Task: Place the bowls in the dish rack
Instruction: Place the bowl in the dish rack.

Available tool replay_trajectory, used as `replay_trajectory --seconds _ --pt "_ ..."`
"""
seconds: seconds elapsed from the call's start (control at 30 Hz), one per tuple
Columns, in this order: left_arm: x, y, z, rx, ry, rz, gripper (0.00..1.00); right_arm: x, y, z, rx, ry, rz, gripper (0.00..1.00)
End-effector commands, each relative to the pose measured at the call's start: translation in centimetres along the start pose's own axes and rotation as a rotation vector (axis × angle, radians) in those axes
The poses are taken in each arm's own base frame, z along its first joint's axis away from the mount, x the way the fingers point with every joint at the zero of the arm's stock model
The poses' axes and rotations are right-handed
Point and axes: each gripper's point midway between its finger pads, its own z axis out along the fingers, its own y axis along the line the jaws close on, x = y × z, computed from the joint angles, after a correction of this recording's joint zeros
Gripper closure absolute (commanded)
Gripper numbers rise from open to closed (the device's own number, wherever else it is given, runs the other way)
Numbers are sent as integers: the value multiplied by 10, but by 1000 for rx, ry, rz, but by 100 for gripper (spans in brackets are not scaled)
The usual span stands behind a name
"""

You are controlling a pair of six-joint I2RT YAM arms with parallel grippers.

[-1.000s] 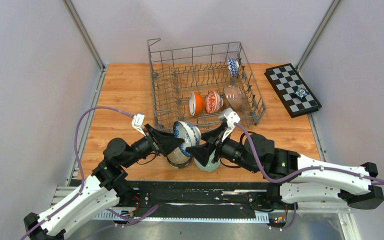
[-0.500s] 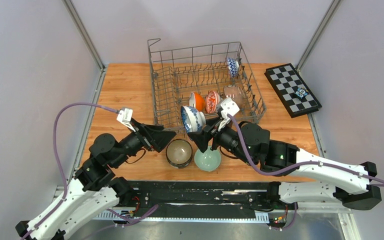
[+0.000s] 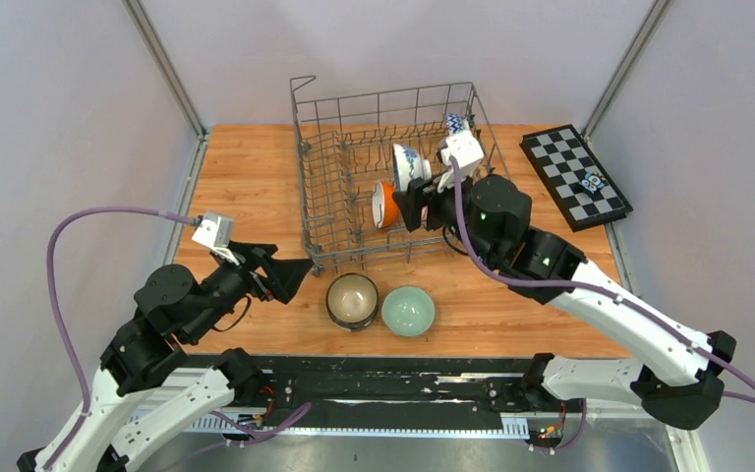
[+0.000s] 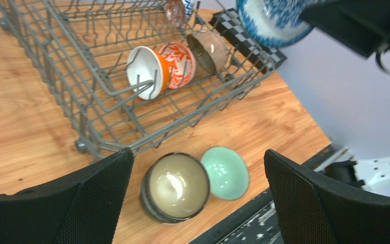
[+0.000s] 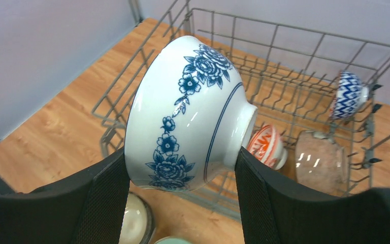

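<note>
My right gripper (image 3: 416, 189) is shut on a white bowl with blue flowers (image 5: 188, 117), on its side between the pads, held above the grey wire dish rack (image 3: 315, 177); it also shows in the top view (image 3: 408, 165). In the rack stand an orange bowl (image 3: 384, 204), a red-white patterned bowl (image 5: 265, 145), a brownish bowl (image 5: 317, 160) and a blue-white zigzag bowl (image 5: 348, 95). On the table in front of the rack sit a dark-rimmed beige bowl (image 3: 352, 300) and a pale green bowl (image 3: 408, 311). My left gripper (image 3: 290, 278) is open and empty, left of the beige bowl.
A black-and-white chequered board (image 3: 576, 177) lies at the far right with a small object on it. The table's near edge and the black base rail (image 3: 383, 379) run just below the two loose bowls. Grey walls close in both sides.
My right gripper has carried the blue-flowered bowl up and away, from in front of the rack to above its middle. My left arm has drawn back to the left, empty.
</note>
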Motion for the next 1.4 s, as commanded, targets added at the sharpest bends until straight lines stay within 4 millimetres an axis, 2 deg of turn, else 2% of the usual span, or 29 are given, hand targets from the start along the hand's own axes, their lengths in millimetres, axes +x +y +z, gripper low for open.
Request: replay_trajectory --seconds 0.0,0.1,0.33,0.5,0.63,0.8,0.93,1.37 --pt "10 22 -12 -91 77 127 0 -37 -24 12 35 -68 -31 98" --pt "16 27 -16 -99 112 165 0 -43 -40 25 76 -59 -71 98" --pt "32 39 -18 -112 147 250 0 -41 -80 67 150 0 -99 98" --pt "39 29 -13 -33 145 267 0 -43 -112 93 192 54 -95 98" --pt "48 29 -7 -7 140 286 0 -30 -136 115 226 114 -122 98" --pt "66 38 1 -13 158 315 0 -11 -168 140 272 175 -132 98" --pt "72 40 4 -13 179 321 0 4 -191 159 298 217 -142 98" --pt "86 58 18 -122 283 330 0 38 -245 225 309 318 -199 98"
